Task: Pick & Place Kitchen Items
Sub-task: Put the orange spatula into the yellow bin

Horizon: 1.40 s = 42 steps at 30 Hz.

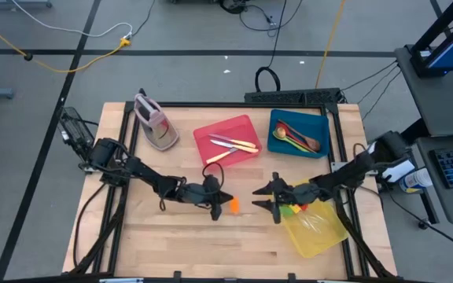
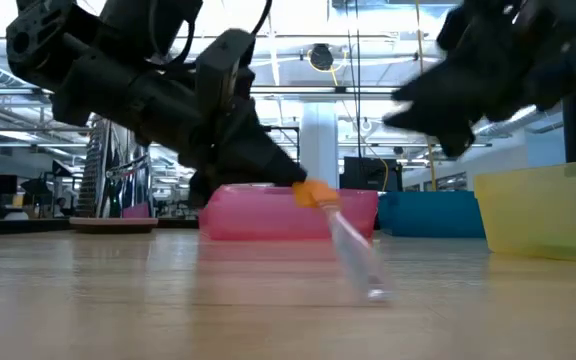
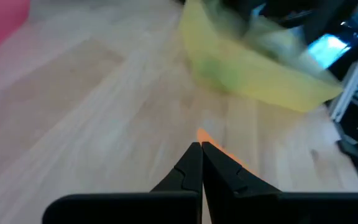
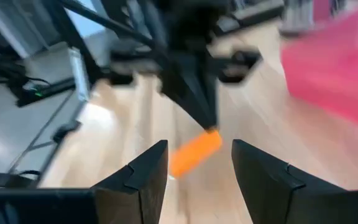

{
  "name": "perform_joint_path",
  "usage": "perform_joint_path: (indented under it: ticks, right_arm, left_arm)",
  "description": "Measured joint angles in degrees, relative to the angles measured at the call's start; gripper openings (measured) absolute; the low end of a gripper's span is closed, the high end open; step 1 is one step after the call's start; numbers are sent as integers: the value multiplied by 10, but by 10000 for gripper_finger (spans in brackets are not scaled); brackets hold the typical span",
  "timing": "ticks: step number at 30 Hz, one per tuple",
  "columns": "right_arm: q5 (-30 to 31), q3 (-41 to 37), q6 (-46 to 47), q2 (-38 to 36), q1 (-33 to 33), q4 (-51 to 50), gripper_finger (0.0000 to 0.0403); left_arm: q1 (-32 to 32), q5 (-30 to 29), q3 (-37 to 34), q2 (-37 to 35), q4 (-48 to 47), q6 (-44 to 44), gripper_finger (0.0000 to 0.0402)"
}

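- The bench (image 1: 171, 236) carries a yellow tray (image 1: 314, 228) at the right, red tray (image 1: 226, 140) and blue tray (image 1: 299, 132) farther back.
- The left end effector (image 1: 217, 206) is clamped on the orange-headed utensil (image 2: 340, 232) mid-bench; its clear handle slants down toward the wood (head uppermost).
- The right end effector (image 1: 275, 206) hovers just beside, fingers spread, holding nothing.
- No readable writing shows.

The left gripper (image 1: 225, 202) grips an orange-headed utensil (image 1: 232, 206) at mid-tabletop (image 1: 179, 236). The right gripper (image 1: 267, 198), fingers spread, faces it near the yellow tray (image 1: 321, 233). Knives (image 1: 230, 145) lie in the red tray (image 1: 211, 134); spoons (image 1: 297, 137) lie in the blue tray (image 1: 314, 120).
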Motion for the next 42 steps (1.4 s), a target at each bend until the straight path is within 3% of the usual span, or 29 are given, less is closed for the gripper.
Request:
perform_joint_path:
  ticks: [4, 10, 18, 24, 31, 35, 42]
  right_arm:
    - [-4, 15, 51, 60, -15, 5, 171]
    - [-117, 40, 66, 115, -37, 42, 171]
    - [-124, 65, 94, 159, -47, 43, 171]
    - [-166, 70, 93, 165, -50, 56, 171]
    - [-166, 69, 41, 165, -50, 89, 168]
    - [-166, 69, 11, 165, -50, 103, 131]
    - [-158, 69, -1, 165, -51, 101, 12]
  left_arm:
    - [2, 6, 0, 0, 43, 30, 1]
    - [6, 7, 0, 0, 82, 68, 1]
    - [9, 5, 0, -12, 101, 93, 1]
    - [9, 3, 0, -59, 101, 134, 1]
    - [8, -13, 0, -108, 70, 166, 1]
    - [8, -22, 0, -109, 68, 166, 1]
    - [7, -26, 0, -108, 60, 165, 1]
